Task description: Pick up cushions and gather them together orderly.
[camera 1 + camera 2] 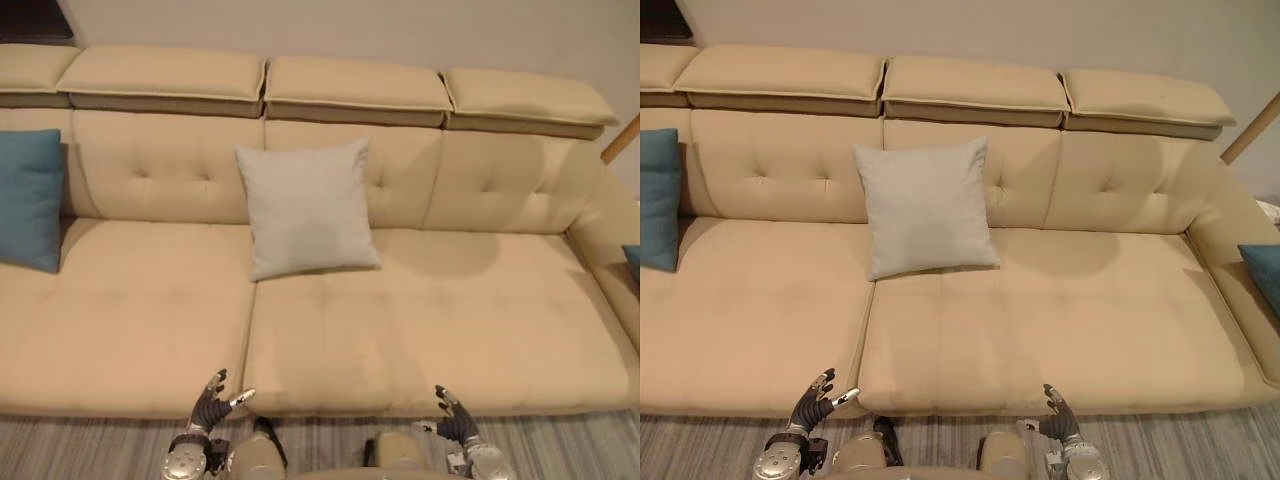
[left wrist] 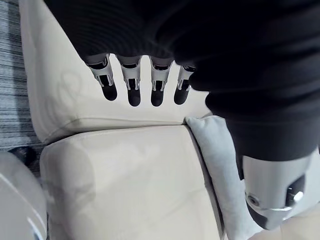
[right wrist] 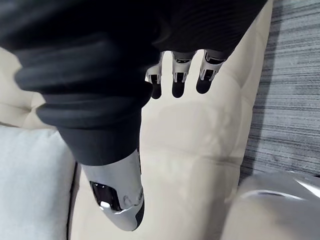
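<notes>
Left hand (image 1: 208, 405), right hand (image 1: 455, 424) low by sofa (image 1: 420, 320) edge, fingers relaxed, empty; grey cushion (image 1: 308, 208) leans on backrest; best grasp both sides evenly.

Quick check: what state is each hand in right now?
Left hand: open, holding nothing.
Right hand: open, holding nothing.

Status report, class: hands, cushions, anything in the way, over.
Left hand and right hand open, empty, low before sofa. Grey cushion leaning mid-sofa; blue cushion far left, untouched. Nothing in the way.
</notes>
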Robot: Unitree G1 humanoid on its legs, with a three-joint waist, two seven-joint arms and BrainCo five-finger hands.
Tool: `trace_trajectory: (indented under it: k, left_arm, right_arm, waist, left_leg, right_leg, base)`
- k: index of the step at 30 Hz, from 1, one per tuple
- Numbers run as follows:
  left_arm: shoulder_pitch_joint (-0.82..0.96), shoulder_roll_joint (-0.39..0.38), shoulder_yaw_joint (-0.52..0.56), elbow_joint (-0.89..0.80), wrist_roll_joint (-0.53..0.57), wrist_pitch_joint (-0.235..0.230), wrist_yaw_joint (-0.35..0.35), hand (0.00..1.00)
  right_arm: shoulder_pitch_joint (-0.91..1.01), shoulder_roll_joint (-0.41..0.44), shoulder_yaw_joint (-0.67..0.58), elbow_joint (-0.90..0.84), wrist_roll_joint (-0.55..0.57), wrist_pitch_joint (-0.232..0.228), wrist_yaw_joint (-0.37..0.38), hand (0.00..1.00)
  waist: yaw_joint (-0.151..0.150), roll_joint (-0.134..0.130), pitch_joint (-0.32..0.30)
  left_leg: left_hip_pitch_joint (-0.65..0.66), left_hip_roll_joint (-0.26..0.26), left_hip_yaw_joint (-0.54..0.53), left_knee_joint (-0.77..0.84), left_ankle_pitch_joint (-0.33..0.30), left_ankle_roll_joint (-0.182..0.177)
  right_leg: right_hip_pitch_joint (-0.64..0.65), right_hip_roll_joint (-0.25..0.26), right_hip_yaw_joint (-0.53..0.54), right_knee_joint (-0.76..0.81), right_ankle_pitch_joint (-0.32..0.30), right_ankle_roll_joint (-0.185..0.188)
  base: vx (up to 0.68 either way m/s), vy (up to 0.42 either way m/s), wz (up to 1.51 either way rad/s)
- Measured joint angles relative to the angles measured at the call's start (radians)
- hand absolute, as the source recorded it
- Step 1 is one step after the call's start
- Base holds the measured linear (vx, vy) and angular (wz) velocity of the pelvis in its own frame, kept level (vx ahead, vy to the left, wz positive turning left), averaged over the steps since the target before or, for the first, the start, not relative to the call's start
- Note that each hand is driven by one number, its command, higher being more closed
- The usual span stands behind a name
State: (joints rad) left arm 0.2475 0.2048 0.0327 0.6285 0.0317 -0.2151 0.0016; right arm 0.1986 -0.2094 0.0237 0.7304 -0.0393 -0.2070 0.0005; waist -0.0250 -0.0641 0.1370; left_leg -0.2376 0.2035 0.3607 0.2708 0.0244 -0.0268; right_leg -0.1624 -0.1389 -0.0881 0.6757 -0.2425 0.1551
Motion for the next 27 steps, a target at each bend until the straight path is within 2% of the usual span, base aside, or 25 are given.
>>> trace_trajectory:
  k: [1, 2, 3, 4, 5, 6, 7, 8, 9, 11, 13, 14, 17, 20, 23, 24, 25, 26, 27]
  left_arm:
    - [0.001, -0.014, 0.0, -0.002, 0.0, 0.0, 0.0, 0.0]
    - [0.0, -0.015, 0.005, -0.007, 0.0, 0.0, 0.001, 0.0]
    - [-0.009, -0.024, 0.007, -0.001, 0.0, 0.003, 0.002, 0.0]
    - [-0.016, -0.037, 0.007, -0.01, -0.001, 0.01, 0.003, 0.0]
    - [-0.009, -0.042, 0.002, -0.017, -0.001, 0.01, 0.006, 0.0]
    - [-0.009, -0.043, 0.0, -0.02, -0.001, 0.01, 0.006, 0.0]
    - [-0.013, -0.043, -0.001, -0.029, -0.001, 0.01, 0.005, 0.0]
    - [-0.005, -0.045, -0.001, -0.031, -0.001, 0.01, 0.005, 0.0]
    - [-0.002, -0.045, 0.0, -0.031, -0.001, 0.01, 0.005, 0.0]
    - [0.011, -0.046, 0.001, -0.031, -0.001, 0.01, 0.004, 0.0]
    - [0.018, -0.051, 0.002, -0.031, -0.001, 0.01, 0.005, 0.0]
    - [0.01, -0.056, 0.0, -0.031, -0.001, 0.012, 0.006, 0.0]
    - [-0.009, -0.063, -0.002, -0.031, -0.001, 0.011, 0.006, 0.0]
    - [-0.036, -0.06, -0.002, -0.035, -0.001, 0.011, 0.014, 0.0]
    - [-0.053, -0.054, -0.003, -0.06, -0.001, 0.012, 0.021, 0.0]
    - [-0.049, -0.053, -0.002, -0.075, -0.001, 0.013, 0.022, 0.0]
    - [-0.045, -0.053, -0.002, -0.093, -0.001, 0.013, 0.023, 0.0]
    - [-0.05, -0.057, -0.003, -0.108, -0.002, 0.014, 0.025, 0.0]
    - [-0.049, -0.064, -0.005, -0.117, -0.002, 0.014, 0.025, 0.0]
  right_arm:
    - [-0.012, -0.005, -0.014, -0.004, 0.013, -0.001, -0.004, 0.0]
    - [-0.038, -0.007, -0.018, -0.005, 0.034, -0.001, -0.006, 0.0]
    - [-0.053, -0.014, -0.022, -0.003, 0.039, -0.001, -0.008, 0.0]
    - [-0.069, -0.022, -0.028, -0.006, 0.043, 0.001, -0.017, 0.0]
    - [-0.068, -0.022, -0.029, -0.015, 0.049, 0.005, -0.02, 0.0]
    - [-0.062, -0.021, -0.033, -0.02, 0.05, 0.006, -0.02, 0.0]
    - [-0.063, -0.016, -0.053, -0.028, 0.051, 0.008, -0.022, 0.0]
    - [-0.06, -0.016, -0.067, -0.031, 0.051, 0.01, -0.023, 0.0]
    - [-0.06, -0.016, -0.067, -0.032, 0.051, 0.01, -0.024, 0.0]
    - [-0.06, -0.014, -0.074, -0.044, 0.046, 0.012, -0.021, 0.0]
    - [-0.06, -0.014, -0.074, -0.045, 0.044, 0.015, -0.021, 0.0]
    - [-0.052, -0.011, -0.076, -0.047, 0.038, 0.018, -0.02, 0.0]
    - [-0.039, -0.011, -0.095, -0.049, 0.038, 0.018, -0.022, 0.0]
    - [-0.035, -0.01, -0.108, -0.049, 0.04, 0.019, -0.023, 0.0]
    - [-0.037, 0.013, -0.13, -0.058, 0.05, 0.019, -0.026, 0.0]
    - [-0.041, 0.018, -0.13, -0.064, 0.053, 0.021, -0.026, 0.0]
    - [-0.048, 0.024, -0.13, -0.08, 0.062, 0.02, -0.027, 0.0]
    - [-0.062, 0.024, -0.132, -0.087, 0.078, 0.02, -0.038, 0.0]
    - [-0.07, 0.026, -0.132, -0.087, 0.08, 0.02, -0.045, 0.0]
  waist:
    - [0.014, 0.024, -0.005]
    - [0.023, 0.034, 0.0]
    - [0.023, 0.053, 0.014]
    - [0.016, 0.087, 0.039]
    - [0.009, 0.096, 0.038]
    - [0.009, 0.082, 0.045]
    - [0.013, 0.076, 0.048]
    - [0.011, 0.076, 0.048]
    - [0.01, 0.077, 0.047]
    - [0.016, 0.083, 0.046]
    - [0.023, 0.093, 0.042]
    - [0.022, 0.081, 0.043]
    - [0.005, 0.078, 0.032]
    - [-0.013, 0.08, 0.025]
    - [-0.019, 0.079, 0.026]
    - [-0.019, 0.079, 0.026]
    - [-0.021, 0.081, 0.027]
    - [-0.021, 0.088, 0.032]
    - [-0.021, 0.092, 0.034]
  left_leg:
    - [-0.01, 0.007, 0.0, -0.067, 0.043, -0.009]
    - [-0.038, 0.006, 0.0, -0.109, 0.08, -0.024]
    - [-0.048, 0.016, -0.005, -0.116, 0.088, -0.033]
    - [-0.05, 0.028, -0.023, -0.142, 0.088, -0.044]
    - [-0.052, 0.027, -0.045, -0.159, 0.05, -0.111]
    - [-0.059, 0.026, -0.055, -0.146, 0.048, -0.114]
    - [-0.077, 0.023, -0.065, -0.047, 0.041, -0.095]
    - [-0.079, 0.013, -0.085, 0.086, 0.013, -0.062]
    - [-0.072, 0.005, -0.1, 0.132, -0.015, -0.052]
    - [-0.007, -0.025, -0.187, 0.158, -0.148, -0.067]
    - [0.036, -0.041, -0.225, 0.086, -0.182, -0.069]
    - [0.054, -0.049, -0.203, 0.048, -0.183, -0.064]
    - [0.076, -0.069, -0.155, 0.017, -0.189, -0.062]
    - [0.079, -0.081, -0.109, 0.011, -0.192, -0.056]
    - [0.095, -0.066, -0.008, 0.047, -0.216, -0.028]
    - [0.106, -0.053, 0.031, 0.052, -0.22, -0.027]
    - [0.124, -0.025, 0.095, 0.05, -0.225, -0.021]
    - [0.161, -0.009, 0.186, 0.05, -0.238, -0.018]
    - [0.182, 0.001, 0.231, 0.046, -0.242, -0.021]
  right_leg:
    - [0.01, 0.028, -0.006, -0.109, -0.02, -0.034]
    - [0.02, 0.044, -0.022, -0.209, -0.058, -0.085]
    - [0.015, 0.053, -0.021, -0.225, -0.058, -0.086]
    - [0.01, 0.082, -0.039, -0.242, -0.026, -0.102]
    - [-0.002, 0.077, -0.047, -0.256, -0.004, -0.119]
    - [-0.004, 0.075, -0.049, -0.266, 0.004, -0.126]
    - [-0.019, 0.063, -0.046, -0.27, 0.012, -0.145]
    - [-0.027, 0.056, -0.04, -0.285, 0.034, -0.148]
    - [-0.031, 0.056, -0.031, -0.292, 0.043, -0.144]
    - [-0.055, 0.081, 0.035, -0.324, 0.081, -0.12]
    - [-0.069, 0.097, 0.067, -0.336, 0.106, -0.111]
    - [-0.064, 0.091, 0.097, -0.37, 0.138, -0.096]
    - [-0.043, 0.083, 0.137, -0.462, 0.2, -0.066]
    - [-0.049, 0.079, 0.192, -0.514, 0.248, -0.061]
    - [-0.072, 0.104, 0.285, -0.53, 0.297, -0.049]
    - [-0.081, 0.112, 0.278, -0.538, 0.319, -0.065]
    - [-0.09, 0.109, 0.195, -0.55, 0.334, -0.118]
    - [-0.104, 0.065, -0.016, -0.526, 0.269, -0.212]
    - [-0.104, 0.039, -0.116, -0.511, 0.248, -0.242]
  base:
    - [-0.27, -0.106, -0.43]
    - [-0.28, -0.133, -0.41]
    - [-0.32, -0.145, -0.18]
    - [-0.35, -0.119, 0.06]
    - [-0.34, -0.077, 0.11]
    - [-0.3, -0.03, 0.01]
    - [-0.24, 0.003, -0.16]
    - [-0.23, 0.001, -0.23]
    - [-0.2, 0.033, -0.34]
    - [-0.12, 0.08, -0.64]
    - [-0.12, 0.13, -0.71]
    - [-0.14, 0.16, -0.65]
    - [-0.1, 0.141, -0.42]
    - [-0.04, 0.136, -0.56]
    - [0.01, 0.099, -0.95]
    - [0.02, 0.046, -1.46]
    - [0.0, 0.001, -1.81]
    - [-0.01, 0.027, -1.91]
    - [0.01, 0.031, -2.02]
